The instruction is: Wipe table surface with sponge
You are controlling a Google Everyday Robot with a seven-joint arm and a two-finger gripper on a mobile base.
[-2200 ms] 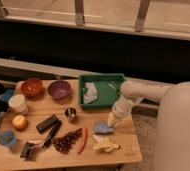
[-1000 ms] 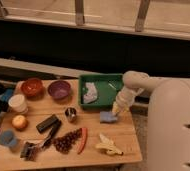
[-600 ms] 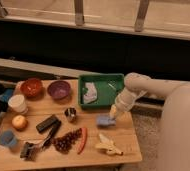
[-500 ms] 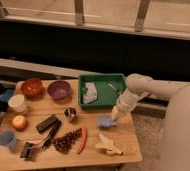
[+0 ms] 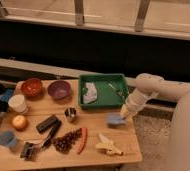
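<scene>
A small blue sponge is held above the wooden table near its right edge, just in front of the green tray. My gripper comes in from the right on a white arm. It points down and holds the sponge's right end. The sponge's right part is hidden under the gripper.
A green tray with a white cloth stands behind the sponge. A banana, red chili, grapes and metal cup lie to the front and left. Bowls, cups and a black tool fill the left side.
The gripper and sponge first slid back toward the tray, then a little forward and left, then rose and moved right toward the table's right edge. Apart from a small shift of the banana, nothing else moved.
</scene>
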